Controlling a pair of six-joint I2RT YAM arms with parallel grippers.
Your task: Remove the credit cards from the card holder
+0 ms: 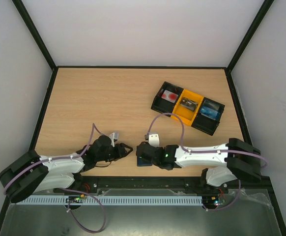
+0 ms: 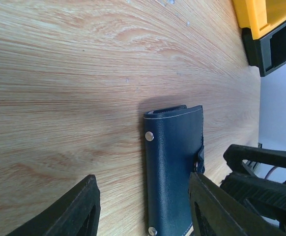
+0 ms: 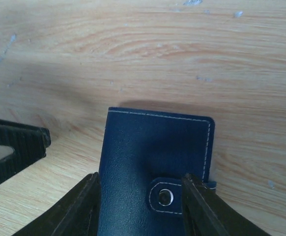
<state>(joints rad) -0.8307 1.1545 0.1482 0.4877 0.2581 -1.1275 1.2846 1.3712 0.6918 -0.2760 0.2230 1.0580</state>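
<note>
- I am seeing the right gripper (image 3: 139, 196) with its jaws parted and gripping nothing. It is hanging low over the card holder (image 3: 153, 147), one finger by a long edge and the other over the tab (image 3: 165, 196).
- I am seeing the left gripper (image 2: 143, 192) spread and empty too, facing the card holder from just beside it.
- The card holder is lying flat and folded shut on the table (image 3: 133, 49), near the front edge and between the two grippers. No card is showing from it.
- I am judging it light, thin, soft-skinned and somewhat flexible, so it is likely to slide on the smooth wood under a sideways push. I am favouring one gripper pinning the riveted edge opposite the tab while the other is lifting the tab.
- I am expecting any card inside to be stiff, thin and slick, best pinched by whichever short edge is sticking out.
- Farther out, a pinkish card (image 1: 170, 96) is resting in the end compartment of the tray (image 1: 157, 104), well apart from the card holder. The dark item in the yellow middle compartment is too small to identify.
</note>
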